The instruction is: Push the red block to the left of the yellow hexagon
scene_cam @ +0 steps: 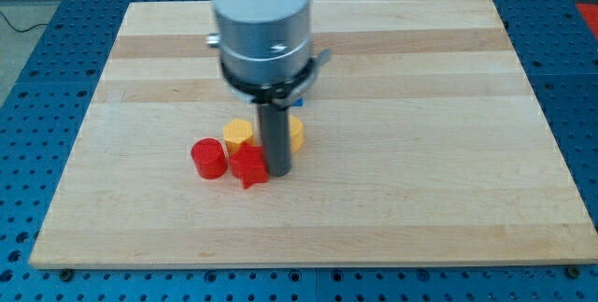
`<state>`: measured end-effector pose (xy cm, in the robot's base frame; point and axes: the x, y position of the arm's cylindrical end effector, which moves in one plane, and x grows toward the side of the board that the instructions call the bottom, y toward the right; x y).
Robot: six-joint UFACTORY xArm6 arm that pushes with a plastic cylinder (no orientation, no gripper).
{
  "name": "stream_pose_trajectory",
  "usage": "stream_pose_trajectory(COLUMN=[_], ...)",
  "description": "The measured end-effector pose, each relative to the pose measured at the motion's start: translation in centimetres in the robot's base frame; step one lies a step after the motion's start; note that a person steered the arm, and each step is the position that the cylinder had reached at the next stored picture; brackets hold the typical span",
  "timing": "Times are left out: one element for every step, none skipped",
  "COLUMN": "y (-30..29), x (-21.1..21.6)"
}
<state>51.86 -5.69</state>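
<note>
My tip rests on the wooden board, touching the right side of a red star-shaped block. A red round block sits just to the view's left of the star, apart from my tip. A yellow hexagon lies just above the red star, to the left of my rod. A second yellow block shows at the rod's right side, partly hidden by it. The blocks form a tight cluster at the board's lower middle.
A small blue block peeks out behind the arm's body, mostly hidden. The board sits on a blue perforated table. The board's bottom edge is near the cluster.
</note>
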Motion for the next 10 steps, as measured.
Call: stream_pose_trajectory(y=[-3.1, -3.4, -1.9, -3.7, -7.6, -11.8, -15.1, -16.0, -15.7, -12.6], x=[0.4, 0.8, 4.1, 5.0, 2.7, -0.2, -3.3, -3.0, 0.5, 3.3])
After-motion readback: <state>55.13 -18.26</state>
